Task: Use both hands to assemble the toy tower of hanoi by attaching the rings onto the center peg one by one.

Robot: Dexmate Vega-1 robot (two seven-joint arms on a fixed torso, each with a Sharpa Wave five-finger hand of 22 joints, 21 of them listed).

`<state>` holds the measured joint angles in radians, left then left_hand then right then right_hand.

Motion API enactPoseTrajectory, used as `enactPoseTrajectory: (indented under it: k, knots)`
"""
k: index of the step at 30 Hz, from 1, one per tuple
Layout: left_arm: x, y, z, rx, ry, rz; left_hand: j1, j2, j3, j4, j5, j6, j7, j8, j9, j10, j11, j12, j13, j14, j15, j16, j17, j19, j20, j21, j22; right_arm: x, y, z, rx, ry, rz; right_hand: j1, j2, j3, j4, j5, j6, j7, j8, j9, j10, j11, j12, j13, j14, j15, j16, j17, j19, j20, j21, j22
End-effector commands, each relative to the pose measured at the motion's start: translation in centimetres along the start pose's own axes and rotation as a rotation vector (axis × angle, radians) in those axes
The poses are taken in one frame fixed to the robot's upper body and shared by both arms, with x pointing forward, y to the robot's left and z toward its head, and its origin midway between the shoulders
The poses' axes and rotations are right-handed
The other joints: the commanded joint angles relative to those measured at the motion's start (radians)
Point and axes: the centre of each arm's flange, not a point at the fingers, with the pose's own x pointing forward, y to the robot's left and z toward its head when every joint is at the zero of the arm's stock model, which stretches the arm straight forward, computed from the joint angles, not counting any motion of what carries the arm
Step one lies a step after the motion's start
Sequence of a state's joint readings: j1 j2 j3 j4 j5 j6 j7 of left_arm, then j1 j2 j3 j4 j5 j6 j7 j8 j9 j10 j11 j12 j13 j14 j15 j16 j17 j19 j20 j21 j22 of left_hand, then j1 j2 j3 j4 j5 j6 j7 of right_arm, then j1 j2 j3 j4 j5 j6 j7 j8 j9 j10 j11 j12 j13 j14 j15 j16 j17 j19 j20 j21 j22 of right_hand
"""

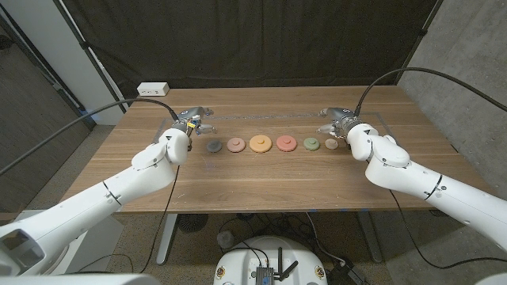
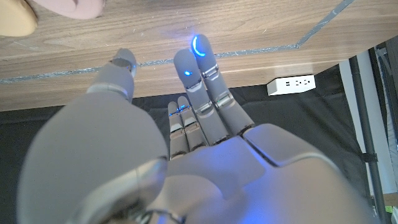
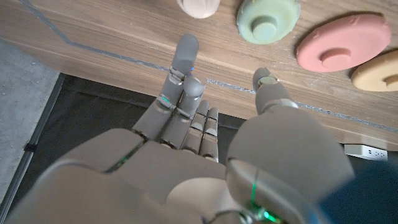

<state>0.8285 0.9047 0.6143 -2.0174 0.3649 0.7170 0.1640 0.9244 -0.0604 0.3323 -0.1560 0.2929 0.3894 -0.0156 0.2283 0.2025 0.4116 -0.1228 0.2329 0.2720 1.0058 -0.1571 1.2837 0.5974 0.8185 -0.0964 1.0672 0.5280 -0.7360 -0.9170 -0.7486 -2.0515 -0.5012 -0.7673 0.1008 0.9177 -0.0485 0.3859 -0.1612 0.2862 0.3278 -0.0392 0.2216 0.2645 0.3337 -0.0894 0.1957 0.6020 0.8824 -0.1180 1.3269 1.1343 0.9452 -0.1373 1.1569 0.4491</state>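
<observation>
A row of six toy pieces lay across the middle of the wooden tabletop [image 1: 261, 178], well apart from each other in a line between the two arms. From the robot's left ran a dark grey ring [image 1: 213, 146], a brownish-pink ring [image 1: 235, 145], a yellow-orange ring [image 1: 260, 143], a salmon-red ring [image 1: 286, 143], a green ring [image 1: 311, 144] with a raised centre knob, and a small beige piece [image 1: 331, 144]. The left robot hand [image 1: 190, 125] stood just beside the dark grey ring at the row's left end, touching none of the pieces; its fingers [image 2: 200, 74] were extended and apart, holding nothing. The right robot hand [image 1: 339, 123] stood near the small beige piece at the row's right end, likewise spread with its fingers [image 3: 184, 62] reaching out over the tabletop, nothing in its grasp. A white power strip [image 1: 153, 89] sat at the far left corner of the tabletop. No container was in view; every ring lay directly on the wood.
</observation>
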Motion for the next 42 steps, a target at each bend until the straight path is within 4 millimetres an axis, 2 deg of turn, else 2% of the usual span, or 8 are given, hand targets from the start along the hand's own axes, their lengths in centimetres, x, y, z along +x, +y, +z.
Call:
enactPoseTrajectory:
  k: [1, 20, 42]
  knots:
    - [0.1, -0.3, -0.6, -0.010, 0.004, 0.018, 0.004, 0.012, -0.004, 0.000, 0.006, 0.016, 0.001, 0.000, 0.003, 0.015, -0.001, 0.004, 0.004, 0.014, -0.062, 0.010, 0.001, 0.005, -0.103, 0.010, 0.000, -0.7, 1.0, 0.1, -0.009, -0.005, 0.030, 0.008, 0.002, -0.006, 0.000, 0.000, -0.015, -0.002, -0.006, 0.000, -0.001, -0.003, 0.000, -0.001, -0.002, -0.100, 0.000, 0.001, 0.000, -0.076, 0.008, -0.003]
    - [0.3, -0.3, -0.9, -0.032, -0.005, 0.035, 0.006, 0.019, -0.010, 0.001, 0.007, 0.026, 0.001, 0.000, 0.005, 0.026, -0.003, 0.003, 0.007, 0.017, -0.062, 0.020, -0.005, 0.008, -0.105, 0.024, -0.006, -1.1, 1.5, 2.4, -0.034, -0.027, 0.060, 0.016, 0.002, -0.024, 0.003, -0.008, -0.036, 0.014, -0.009, -0.002, -0.026, 0.006, -0.003, -0.015, -0.016, -0.100, -0.015, -0.016, -0.022, -0.075, 0.028, -0.022]
    - [0.1, -0.1, -1.0, -0.026, -0.003, 0.029, 0.002, 0.024, -0.020, 0.001, 0.008, 0.035, 0.001, -0.002, 0.006, 0.037, -0.003, 0.002, 0.012, 0.021, -0.062, 0.034, -0.009, 0.007, -0.107, 0.039, -0.017, -1.0, 1.8, 6.0, -0.027, -0.087, 0.085, 0.023, 0.009, -0.044, 0.005, -0.012, -0.037, 0.017, -0.002, -0.004, -0.027, 0.011, 0.003, -0.027, -0.023, -0.100, -0.019, -0.030, -0.038, -0.075, 0.054, -0.042]
